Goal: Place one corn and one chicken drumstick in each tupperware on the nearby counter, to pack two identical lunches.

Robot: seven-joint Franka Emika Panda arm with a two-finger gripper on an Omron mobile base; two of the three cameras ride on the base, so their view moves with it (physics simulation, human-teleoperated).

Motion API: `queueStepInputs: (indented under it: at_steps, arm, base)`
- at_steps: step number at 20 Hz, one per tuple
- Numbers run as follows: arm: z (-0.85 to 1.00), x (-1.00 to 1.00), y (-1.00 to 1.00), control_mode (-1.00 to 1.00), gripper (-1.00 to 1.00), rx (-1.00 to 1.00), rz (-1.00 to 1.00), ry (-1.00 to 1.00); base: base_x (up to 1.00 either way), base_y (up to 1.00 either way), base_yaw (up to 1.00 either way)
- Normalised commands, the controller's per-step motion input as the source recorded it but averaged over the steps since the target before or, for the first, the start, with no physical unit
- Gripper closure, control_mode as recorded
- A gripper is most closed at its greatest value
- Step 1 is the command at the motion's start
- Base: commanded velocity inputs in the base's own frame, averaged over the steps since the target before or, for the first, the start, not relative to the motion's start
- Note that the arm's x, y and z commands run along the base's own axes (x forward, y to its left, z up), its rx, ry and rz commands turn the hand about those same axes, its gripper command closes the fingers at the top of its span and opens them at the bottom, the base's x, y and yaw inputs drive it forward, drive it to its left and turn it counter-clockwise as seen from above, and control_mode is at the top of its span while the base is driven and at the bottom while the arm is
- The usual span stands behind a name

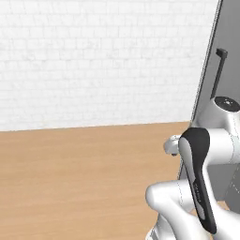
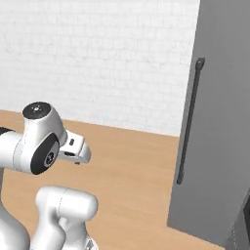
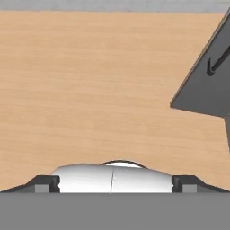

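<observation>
My pincer (image 3: 115, 183) wide open, gripping nothing, over wooden floor (image 3: 90, 90), tall grey cabinet (image 2: 219, 122) with dark handle (image 2: 189, 122) at right, white brick wall (image 1: 93, 56) far.

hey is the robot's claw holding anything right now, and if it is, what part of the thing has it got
Nothing is held. In the hand view the claw stands open, its two dark fingertips wide apart with nothing between them, above the bare wooden floor.

pincer (image 3: 114, 183) | jaws wide apart, nothing between them | 2 dark fingertips (image 3: 45, 183) low in hand view | faces light wooden floor (image 3: 90, 90) | tall grey door (image 3: 204, 92) near
</observation>
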Motion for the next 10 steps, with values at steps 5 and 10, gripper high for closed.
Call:
queueStepInputs:
  at_steps: [5, 10]
  arm:
    - [0.00, 0.00, 0.00, 1.00, -1.00, 0.00, 0.00, 0.00]
    - [0.00, 0.00, 0.00, 1.00, -1.00, 0.00, 0.00, 0.00]
  base:
    - [0.98, 0.23, 0.16]
    - [1.00, 0.32, 0.02]
